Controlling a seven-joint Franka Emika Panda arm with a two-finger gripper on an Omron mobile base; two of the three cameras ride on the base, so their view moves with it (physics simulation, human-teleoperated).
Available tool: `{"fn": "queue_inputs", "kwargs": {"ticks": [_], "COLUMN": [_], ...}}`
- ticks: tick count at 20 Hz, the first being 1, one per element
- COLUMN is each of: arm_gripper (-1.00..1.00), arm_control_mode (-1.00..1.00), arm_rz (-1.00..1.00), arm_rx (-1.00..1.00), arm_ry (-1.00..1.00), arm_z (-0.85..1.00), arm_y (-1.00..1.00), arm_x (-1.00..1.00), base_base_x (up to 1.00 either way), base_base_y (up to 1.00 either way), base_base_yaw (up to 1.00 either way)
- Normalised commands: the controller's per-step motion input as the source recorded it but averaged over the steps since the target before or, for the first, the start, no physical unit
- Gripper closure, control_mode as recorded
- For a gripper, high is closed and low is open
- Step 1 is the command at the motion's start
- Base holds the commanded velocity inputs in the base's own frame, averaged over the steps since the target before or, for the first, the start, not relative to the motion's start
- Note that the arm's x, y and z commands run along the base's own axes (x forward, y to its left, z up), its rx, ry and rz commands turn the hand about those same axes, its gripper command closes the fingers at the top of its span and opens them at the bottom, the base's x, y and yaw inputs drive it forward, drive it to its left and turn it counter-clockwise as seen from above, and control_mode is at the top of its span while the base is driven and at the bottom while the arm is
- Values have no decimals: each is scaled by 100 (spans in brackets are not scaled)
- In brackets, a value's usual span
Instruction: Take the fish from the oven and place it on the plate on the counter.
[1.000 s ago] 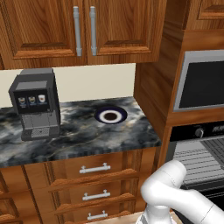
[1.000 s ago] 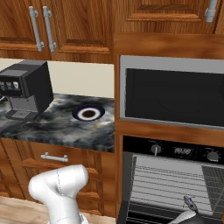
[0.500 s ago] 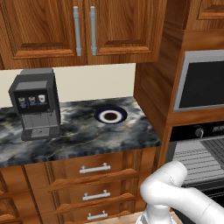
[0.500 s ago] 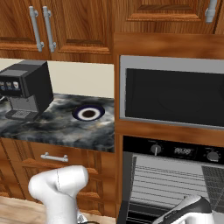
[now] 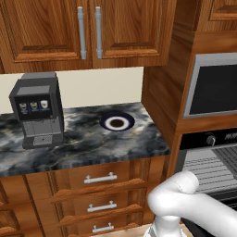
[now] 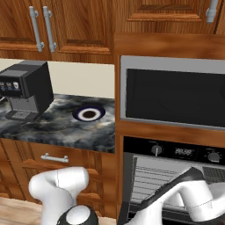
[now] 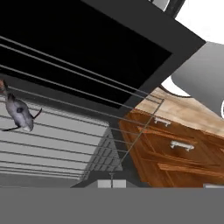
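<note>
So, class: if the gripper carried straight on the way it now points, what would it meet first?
Probably the oven's grey wire rack, near its right edge, judging by the hand view; depth is unclear. The fish lies well off to the left of that line.

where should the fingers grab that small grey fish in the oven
Probably across the small grey fish's plump middle body, coming in through the open front of the steel oven above the grey wire rack it lies on; its thin dark fins and tail offer little to hold.
</note>
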Motion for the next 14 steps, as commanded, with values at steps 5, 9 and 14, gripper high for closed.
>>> {"fn": "queue_inputs", "kwargs": {"ticks": [5, 9, 14], "arm_gripper": [100, -100, -100], "arm_control_mode": [-100, -100, -100], "arm_rz": [-4, -9, -7], "arm_rx": [-12, -5, 0], "arm_ry": [53, 55, 33], "arm_z": [12, 0, -3], "arm_y": [40, 31, 7], "arm_x": [37, 26, 9], "base_base_x": [0, 0, 0], "base_base_y": [0, 0, 0], "base_base_yaw": [0, 0, 0]}}
